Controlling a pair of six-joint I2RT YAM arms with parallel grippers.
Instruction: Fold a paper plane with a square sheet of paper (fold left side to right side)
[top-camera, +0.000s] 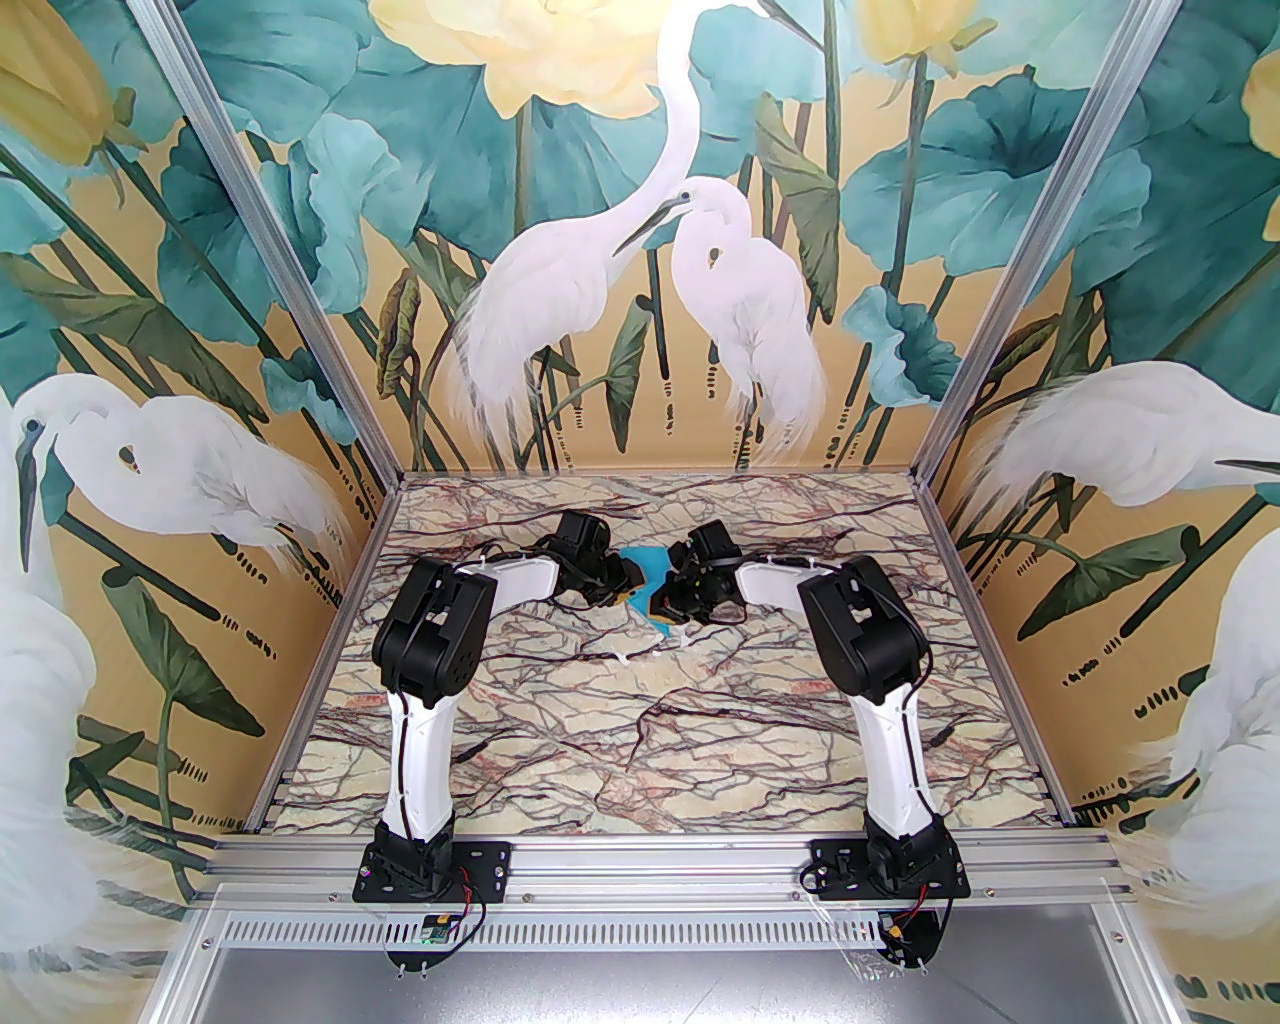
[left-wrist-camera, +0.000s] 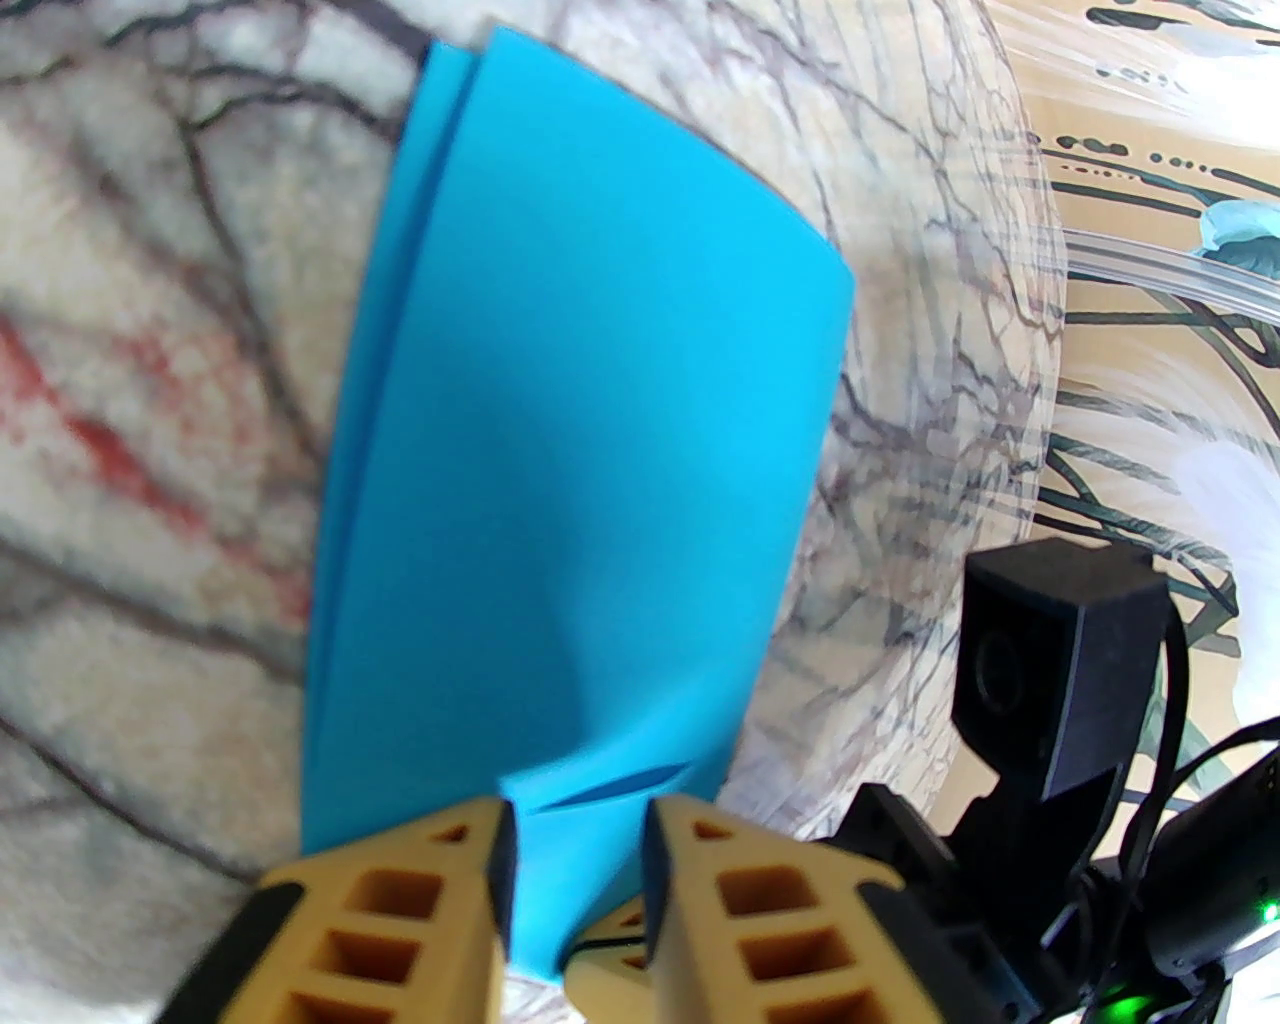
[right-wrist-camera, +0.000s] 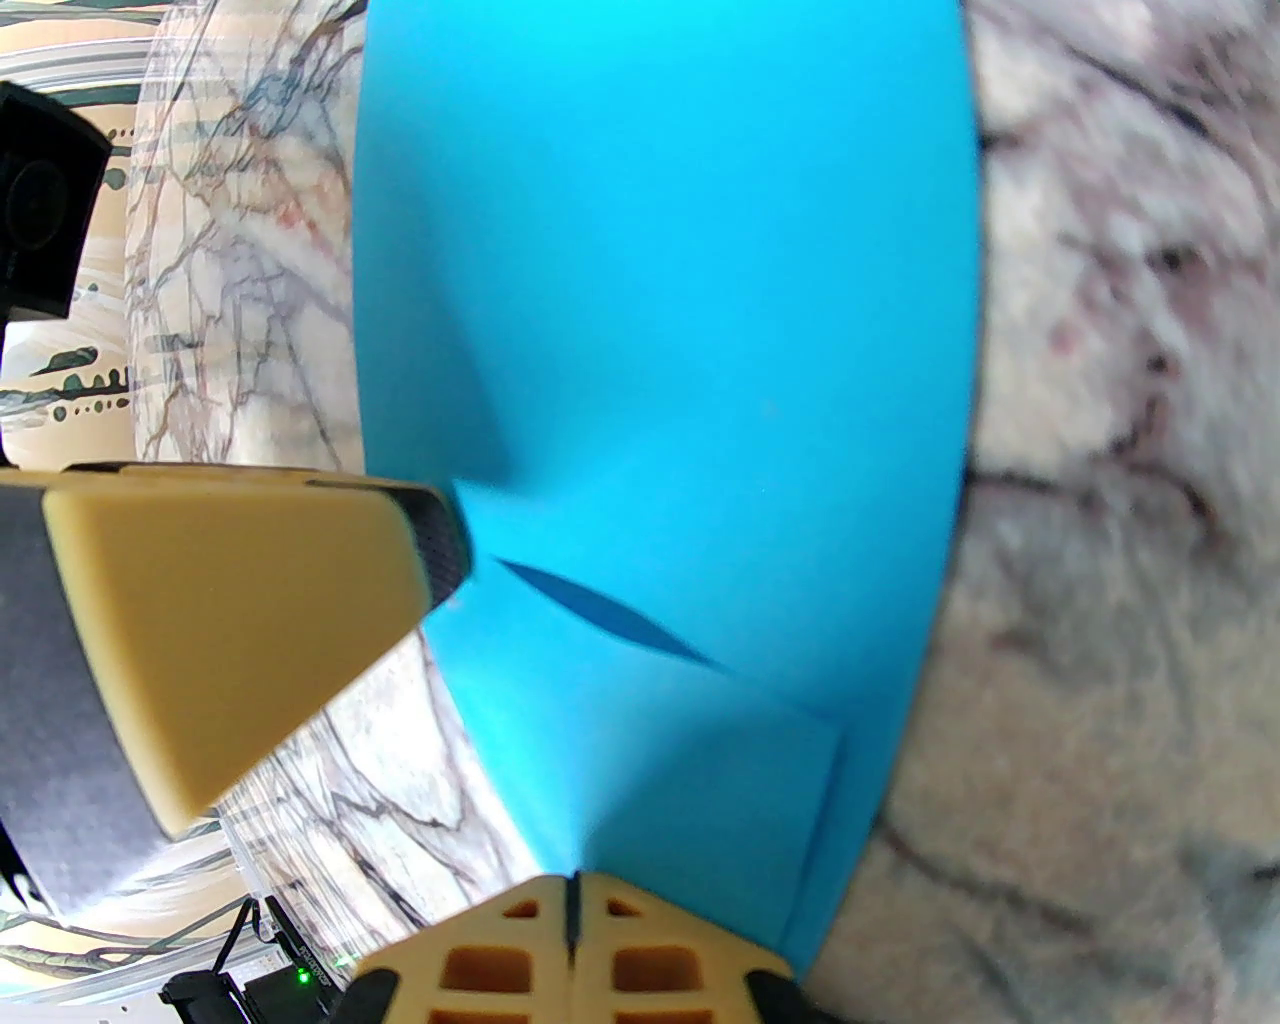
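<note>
The square sheet of paper (top-camera: 648, 570) is bright cyan-blue and is held folded over, above the marble table's far middle. Two layers show along its edge in the left wrist view (left-wrist-camera: 580, 450). My right gripper (right-wrist-camera: 575, 900) is shut on the paper (right-wrist-camera: 680, 300) at a near corner, and in the top view it (top-camera: 668, 603) sits at the sheet's right side. My left gripper (left-wrist-camera: 578, 835) stands open with the paper's edge between its tan fingers (left-wrist-camera: 450, 900). From above, it (top-camera: 628, 583) is at the sheet's left. One left finger (right-wrist-camera: 250, 640) touches the sheet.
A marble-patterned table (top-camera: 660, 740) lies inside aluminium frame posts (top-camera: 300, 300) and mural walls. A small white scrap (top-camera: 622, 660) lies just in front of the grippers. The two wrists are close together, and the right wrist camera housing (left-wrist-camera: 1060, 660) is beside my left fingers.
</note>
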